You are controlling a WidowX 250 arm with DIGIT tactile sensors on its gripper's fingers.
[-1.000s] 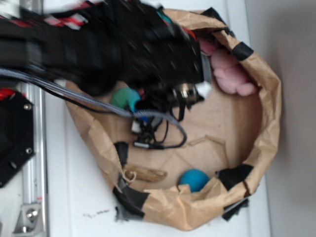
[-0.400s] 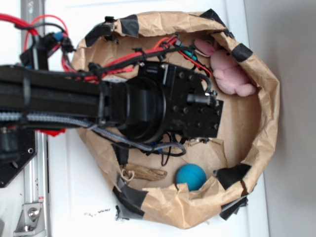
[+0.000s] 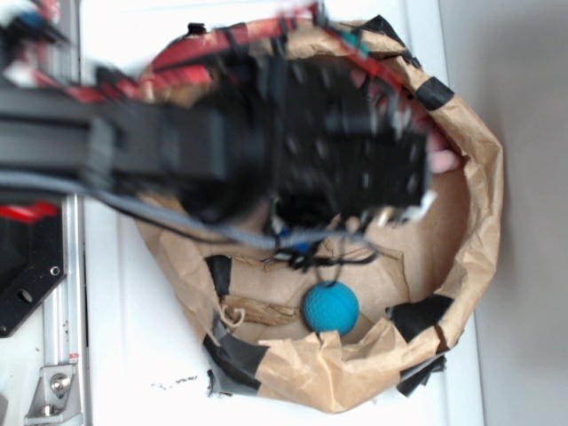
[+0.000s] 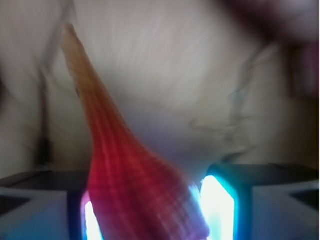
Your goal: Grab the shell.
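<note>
Shifted toward three o'clock over the bag (image 3: 484, 177), the blurred arm (image 3: 222, 146) carries the shell (image 4: 130, 170), wedged between the gripper (image 4: 150, 210) fingers with its tail pointing to eleven o'clock; a steady squeeze and slow lift should prevent slipping.

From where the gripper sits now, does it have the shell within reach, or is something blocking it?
Likely yes. In the wrist view the shell already lies between the jaws of the gripper, its pointed tail sticking out ahead, with nothing in front. Motion blur hides whether the jaws actually clamp it.
</note>
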